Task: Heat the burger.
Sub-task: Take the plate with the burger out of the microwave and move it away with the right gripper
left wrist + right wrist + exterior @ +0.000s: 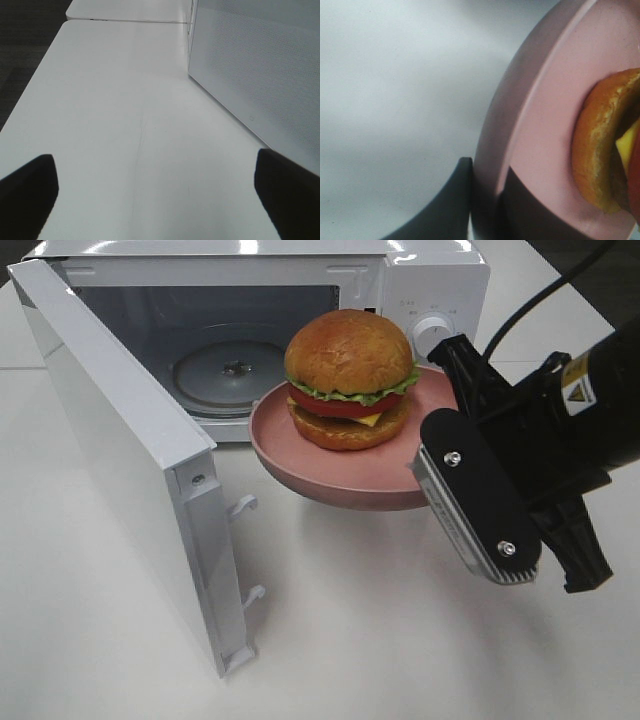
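The microwave (300, 310) stands at the back of the white table (380, 640) with its door (120, 460) swung wide open toward the camera, baring the cavity and the glass turntable (228, 370) on its floor. Just in front of the microwave's opening, the burger (348, 378) sits upright on a round pink plate (340, 475), its golden bun over lettuce, tomato and cheese. The plate is off the table, lifted in front of the microwave's control panel, below the round dial (432, 332), and not yet inside the cavity. The right gripper (440, 430) is clamped on the plate's rim on the side away from the door: in the right wrist view one dark finger (445, 205) presses the outside of the plate (540, 125) and the other lies on its inner surface, close to the lower bun of the burger (600, 150). The black right arm (560, 430) reaches in from the side of the microwave opposite the door. The left gripper (155, 192) hangs over bare table (125, 115) on the outer side of the microwave door (260, 65), its two dark fingertips (30, 190) spread far apart with nothing between them, well away from the plate and burger.
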### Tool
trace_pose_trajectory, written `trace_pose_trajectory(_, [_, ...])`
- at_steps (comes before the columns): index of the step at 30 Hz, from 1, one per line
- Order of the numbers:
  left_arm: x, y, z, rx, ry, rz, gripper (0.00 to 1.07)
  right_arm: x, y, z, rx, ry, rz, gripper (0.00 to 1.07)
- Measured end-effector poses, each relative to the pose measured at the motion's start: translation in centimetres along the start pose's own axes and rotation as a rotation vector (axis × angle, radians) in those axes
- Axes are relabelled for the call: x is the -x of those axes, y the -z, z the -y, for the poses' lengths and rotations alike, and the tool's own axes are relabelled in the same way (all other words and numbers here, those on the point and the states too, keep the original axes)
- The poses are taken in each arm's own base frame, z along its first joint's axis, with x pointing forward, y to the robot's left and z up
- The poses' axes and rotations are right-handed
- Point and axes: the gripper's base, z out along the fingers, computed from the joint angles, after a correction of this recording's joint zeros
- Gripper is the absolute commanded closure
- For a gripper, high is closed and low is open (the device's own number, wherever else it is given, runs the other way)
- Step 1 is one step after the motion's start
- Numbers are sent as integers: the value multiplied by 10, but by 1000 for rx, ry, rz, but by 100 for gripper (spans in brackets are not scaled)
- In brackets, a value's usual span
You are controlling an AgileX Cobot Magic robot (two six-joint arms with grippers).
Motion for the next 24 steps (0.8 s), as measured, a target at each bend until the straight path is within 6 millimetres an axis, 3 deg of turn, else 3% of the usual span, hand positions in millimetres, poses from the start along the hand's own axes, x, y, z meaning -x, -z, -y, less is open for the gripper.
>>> trace_pose_trajectory(24, [0, 0, 0, 0, 0, 0, 7, -10, 50, -70, -62, -82, 4, 107])
